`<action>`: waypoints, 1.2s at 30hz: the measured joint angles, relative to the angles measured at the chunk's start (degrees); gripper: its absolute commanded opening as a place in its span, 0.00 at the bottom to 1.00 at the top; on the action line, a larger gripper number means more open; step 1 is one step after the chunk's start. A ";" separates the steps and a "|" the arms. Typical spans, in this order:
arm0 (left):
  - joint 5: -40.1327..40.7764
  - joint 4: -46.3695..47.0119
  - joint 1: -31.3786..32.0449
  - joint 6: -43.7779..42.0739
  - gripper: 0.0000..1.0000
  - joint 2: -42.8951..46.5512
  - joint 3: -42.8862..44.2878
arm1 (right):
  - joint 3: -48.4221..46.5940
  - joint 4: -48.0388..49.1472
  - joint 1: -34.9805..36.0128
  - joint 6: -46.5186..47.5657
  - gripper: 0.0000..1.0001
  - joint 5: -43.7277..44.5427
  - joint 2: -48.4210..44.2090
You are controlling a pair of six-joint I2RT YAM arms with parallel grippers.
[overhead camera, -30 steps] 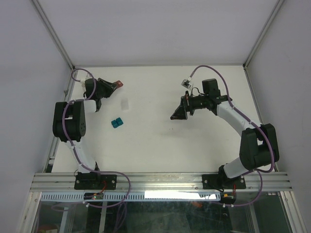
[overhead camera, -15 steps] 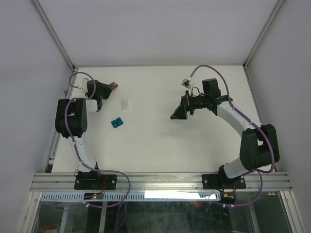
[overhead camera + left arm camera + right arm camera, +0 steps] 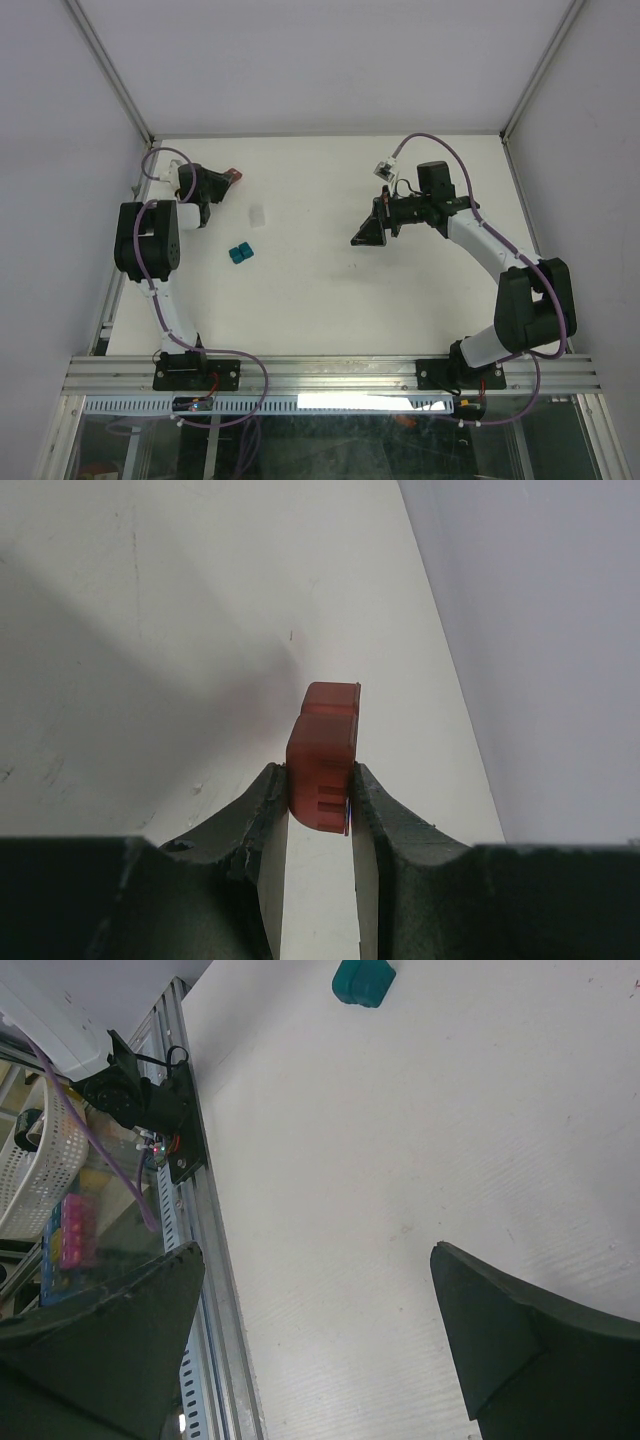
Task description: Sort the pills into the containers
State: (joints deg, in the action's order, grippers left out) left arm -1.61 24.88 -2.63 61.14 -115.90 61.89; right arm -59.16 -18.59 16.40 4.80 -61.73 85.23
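Note:
My left gripper [image 3: 229, 179] is at the table's far left, shut on the dark red container [image 3: 236, 175]. In the left wrist view the container [image 3: 322, 755] stands pinched between both fingertips, just above the white table, with the gripper [image 3: 319, 782] around its lower half. The teal container [image 3: 240, 253] lies on the table nearer to me, and it also shows at the top of the right wrist view [image 3: 363, 982]. My right gripper [image 3: 366, 236] hovers mid-table, open [image 3: 316, 1260], nothing between its fingers. The pills are out of view.
A small pale translucent object [image 3: 258, 214] lies between the two containers. The enclosure's left wall runs close beside the left gripper. An aluminium rail [image 3: 195, 1210] borders the near table edge, with a white basket [image 3: 40, 1160] below it.
The left gripper has drawn slightly to the left with the dark red container still in it. The right arm has barely moved.

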 measured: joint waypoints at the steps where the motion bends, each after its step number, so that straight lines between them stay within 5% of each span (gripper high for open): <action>1: 0.00 0.00 -0.09 0.02 0.18 -0.17 0.09 | 0.00 -0.02 0.00 0.00 1.00 0.00 0.00; 22: -0.42 -0.31 -0.59 0.61 0.31 -1.11 0.57 | 0.00 0.00 0.00 -0.02 0.99 0.00 0.00; 36: -0.39 -3.15 -1.22 0.83 0.64 -0.85 0.42 | 0.00 0.00 0.00 -0.04 1.00 0.00 0.00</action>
State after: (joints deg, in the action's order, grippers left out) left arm -2.00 21.74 -3.86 61.98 -116.75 62.30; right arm -59.16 -18.59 16.40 4.75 -61.73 85.23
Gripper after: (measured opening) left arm 0.576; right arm 0.994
